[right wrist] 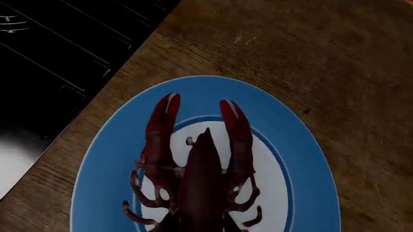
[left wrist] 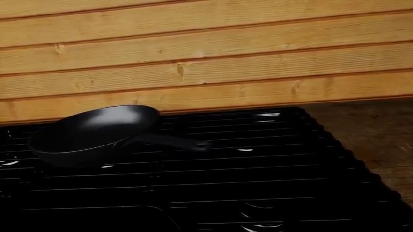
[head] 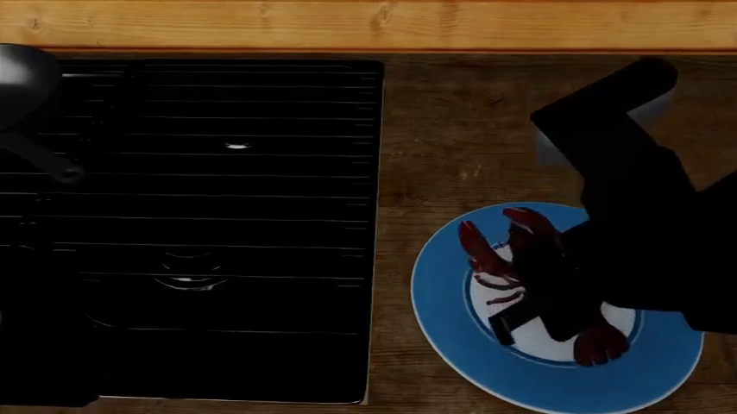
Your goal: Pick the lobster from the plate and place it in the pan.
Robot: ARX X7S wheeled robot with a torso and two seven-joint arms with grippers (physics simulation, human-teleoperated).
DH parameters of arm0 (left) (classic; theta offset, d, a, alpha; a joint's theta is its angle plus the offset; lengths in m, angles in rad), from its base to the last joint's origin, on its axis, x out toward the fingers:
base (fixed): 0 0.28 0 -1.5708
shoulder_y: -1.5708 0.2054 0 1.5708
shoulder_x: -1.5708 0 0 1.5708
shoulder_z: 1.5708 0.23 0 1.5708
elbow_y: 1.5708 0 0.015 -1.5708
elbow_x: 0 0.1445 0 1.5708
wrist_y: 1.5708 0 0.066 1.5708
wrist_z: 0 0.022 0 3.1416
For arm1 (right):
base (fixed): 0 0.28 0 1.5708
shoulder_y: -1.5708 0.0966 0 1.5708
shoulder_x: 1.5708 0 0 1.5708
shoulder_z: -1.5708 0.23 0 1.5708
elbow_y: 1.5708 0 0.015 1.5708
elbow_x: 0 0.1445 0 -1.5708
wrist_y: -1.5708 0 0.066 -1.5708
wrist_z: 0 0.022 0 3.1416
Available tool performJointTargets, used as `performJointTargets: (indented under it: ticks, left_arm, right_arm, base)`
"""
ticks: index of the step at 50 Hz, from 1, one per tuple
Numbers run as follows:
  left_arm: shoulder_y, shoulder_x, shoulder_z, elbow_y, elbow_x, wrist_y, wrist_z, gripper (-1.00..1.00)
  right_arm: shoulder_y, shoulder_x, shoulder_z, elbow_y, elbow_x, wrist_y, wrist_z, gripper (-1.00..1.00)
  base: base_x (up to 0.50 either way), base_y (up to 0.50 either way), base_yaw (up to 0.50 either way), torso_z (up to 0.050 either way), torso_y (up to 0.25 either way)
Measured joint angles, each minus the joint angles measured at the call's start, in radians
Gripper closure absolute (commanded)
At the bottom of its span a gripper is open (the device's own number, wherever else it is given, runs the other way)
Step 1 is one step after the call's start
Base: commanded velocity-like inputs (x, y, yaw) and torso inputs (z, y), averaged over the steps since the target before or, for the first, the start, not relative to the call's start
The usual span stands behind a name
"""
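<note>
I have the right gripper (head: 541, 302) down over the lobster (right wrist: 200, 169) on the plate (right wrist: 110, 159); I can't tell if it's clamped; next, lift toward the pan (left wrist: 90, 133)

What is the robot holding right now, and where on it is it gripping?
That cannot be told. The right gripper is down over the lobster on the plate, but its fingers are hidden.

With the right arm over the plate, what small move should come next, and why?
Probably lower the right claw a little and close on the lobster. It lies on the plate directly under that arm, while the pan sits far off on the stove.
</note>
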Motion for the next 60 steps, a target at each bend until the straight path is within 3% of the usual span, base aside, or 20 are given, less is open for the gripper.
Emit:
performJointTargets:
  ticks: [18, 39, 60]
  left_arm:
    - [-0.004, -0.007, 0.002, 0.0, -0.012, 0.002, -0.012, -1.0]
    - [0.001, -0.015, 0.005, -0.001, -0.014, 0.015, -0.016, -1.0]
    - [0.009, -0.024, 0.006, -0.002, -0.015, 0.03, -0.018, -1.0]
  right_arm:
    - [-0.023, 0.061, 0.102, -0.091, 0.156, -0.075, 0.127, 1.0]
    - [-0.152, 0.166, 0.255, -0.298, 0.337, -0.31, 0.344, 1.0]
    - [-0.403, 0.305, 0.4, -0.588, 0.306, -0.625, 0.503, 1.0]
  base:
    - [0.0, 0.0, 0.0, 0.0, 0.0]
    - [0.0, 0.0, 0.0, 0.0, 0.0]
    - [0.0, 0.0, 0.0, 0.0, 0.0]
